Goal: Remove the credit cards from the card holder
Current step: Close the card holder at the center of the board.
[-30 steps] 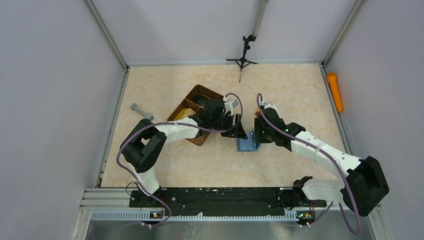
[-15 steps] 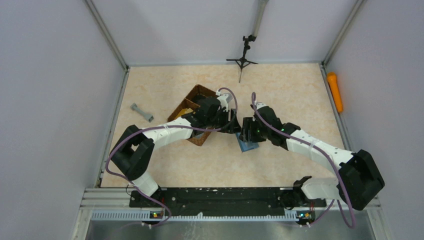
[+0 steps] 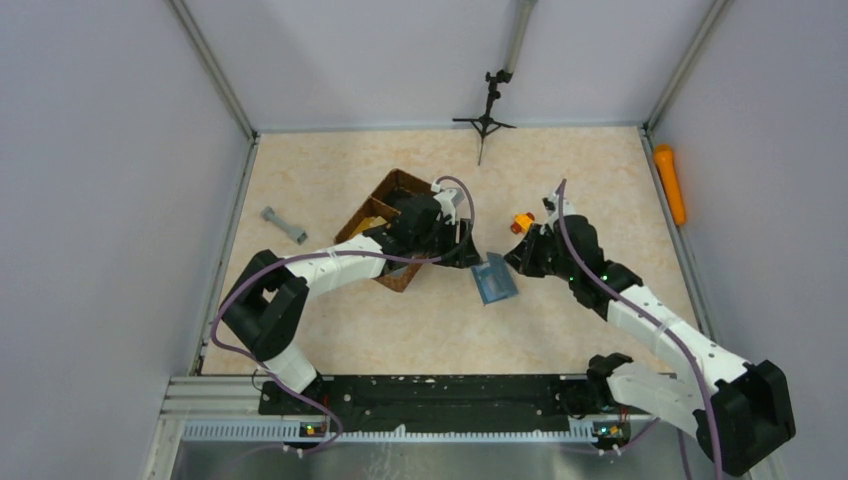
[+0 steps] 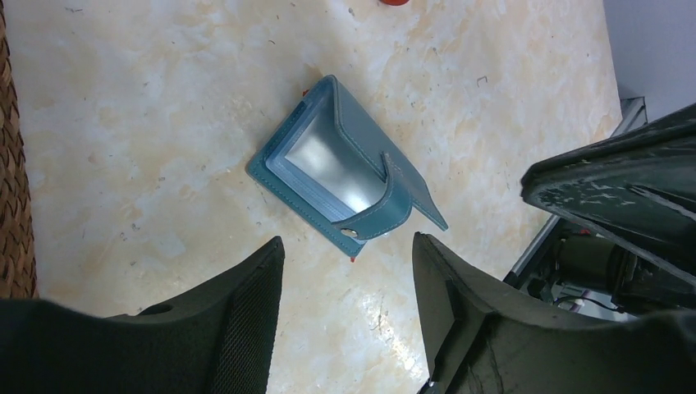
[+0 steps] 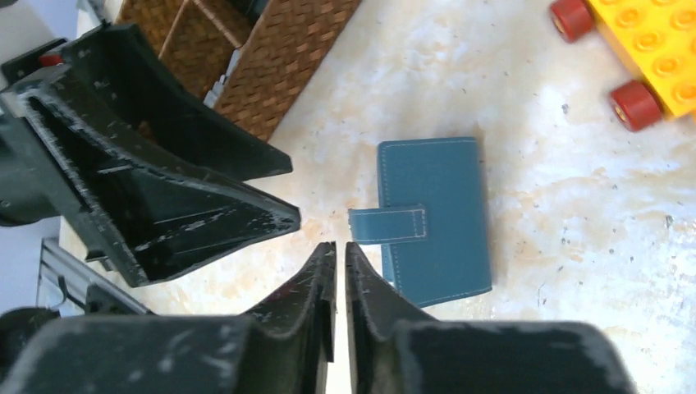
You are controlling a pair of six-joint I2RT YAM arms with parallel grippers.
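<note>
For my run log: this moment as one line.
card holder: on table, unheld, strap undone | left end effector: open, aimed at it | right end effector: shut, empty

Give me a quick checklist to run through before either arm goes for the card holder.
1. Card holder lying flat, nothing gripping it: ok.
2. Strap unsnapped: ok.
3. Holder opened fully: not ok, only ajar.
4. Left gripper open above it: ok.
5. Right gripper open: not ok, shut and empty.
6. Cards visible inside: cannot tell.
</note>
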